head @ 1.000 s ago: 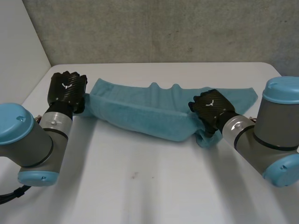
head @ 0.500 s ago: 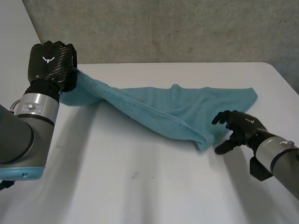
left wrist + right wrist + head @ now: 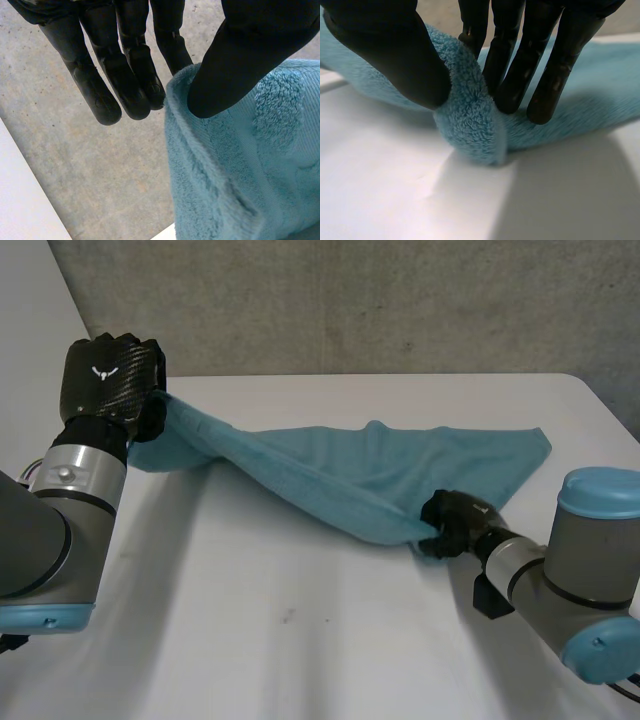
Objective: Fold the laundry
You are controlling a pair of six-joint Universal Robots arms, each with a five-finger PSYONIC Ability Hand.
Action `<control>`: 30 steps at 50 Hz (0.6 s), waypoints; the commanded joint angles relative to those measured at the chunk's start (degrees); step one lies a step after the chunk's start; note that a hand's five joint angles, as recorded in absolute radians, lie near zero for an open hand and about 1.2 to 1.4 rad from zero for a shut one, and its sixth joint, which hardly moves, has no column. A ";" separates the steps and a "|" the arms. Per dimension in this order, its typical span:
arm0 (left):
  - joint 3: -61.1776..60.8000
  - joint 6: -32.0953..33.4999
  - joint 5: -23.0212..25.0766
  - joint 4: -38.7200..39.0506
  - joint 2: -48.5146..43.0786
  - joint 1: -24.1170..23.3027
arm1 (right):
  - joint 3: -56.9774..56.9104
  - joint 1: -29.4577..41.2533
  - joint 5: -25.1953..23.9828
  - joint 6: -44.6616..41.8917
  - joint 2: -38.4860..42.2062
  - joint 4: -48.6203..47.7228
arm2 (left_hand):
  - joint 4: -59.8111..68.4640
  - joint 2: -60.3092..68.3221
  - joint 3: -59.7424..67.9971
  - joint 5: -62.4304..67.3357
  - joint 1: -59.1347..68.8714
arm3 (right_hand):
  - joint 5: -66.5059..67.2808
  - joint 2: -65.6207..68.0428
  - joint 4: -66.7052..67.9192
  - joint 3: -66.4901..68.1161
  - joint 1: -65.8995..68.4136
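A light-blue towel [image 3: 380, 475] stretches across the white table [image 3: 300, 640], folded along its length. My left hand [image 3: 108, 380] is raised at the far left, above the table's edge, and pinches the towel's left end between thumb and fingers [image 3: 125, 85]; the cloth [image 3: 235, 165] hangs from that pinch. My right hand [image 3: 452, 523] sits low at the towel's near right corner. There its thumb [image 3: 395, 60] and fingers [image 3: 540, 75] squeeze the folded corner [image 3: 470, 120], which touches the table. The towel's far right corner [image 3: 535, 445] lies flat.
A grey concrete wall [image 3: 350, 300] runs behind the table. The table's right edge [image 3: 600, 400] lies just beyond the towel's far corner. Bare white tabletop spreads in front of the towel, between my two arms.
My left hand lifted the towel's left end up and to the left. My right hand let go, drew back open, then came in again and closed on the near right corner.
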 commanded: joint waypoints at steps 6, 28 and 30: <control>0.26 0.36 0.20 -4.47 3.06 0.63 | -4.98 -1.40 6.19 -23.26 -21.92 5.14 | 11.49 11.26 11.49 14.76 14.94 | 14.76 12.74 12.91 13.32 23.94; -0.01 1.32 4.34 -17.75 -9.13 0.19 | -14.46 -2.46 10.23 -65.36 -9.72 33.62 | 11.49 11.26 11.49 14.76 14.94 | 14.76 12.74 12.91 13.32 23.94; 1.75 2.03 4.33 -17.39 -11.88 0.28 | -16.05 -2.46 10.32 -65.72 -6.97 32.47 | 11.49 11.26 11.49 14.76 14.94 | 14.76 12.74 12.91 13.32 23.94</control>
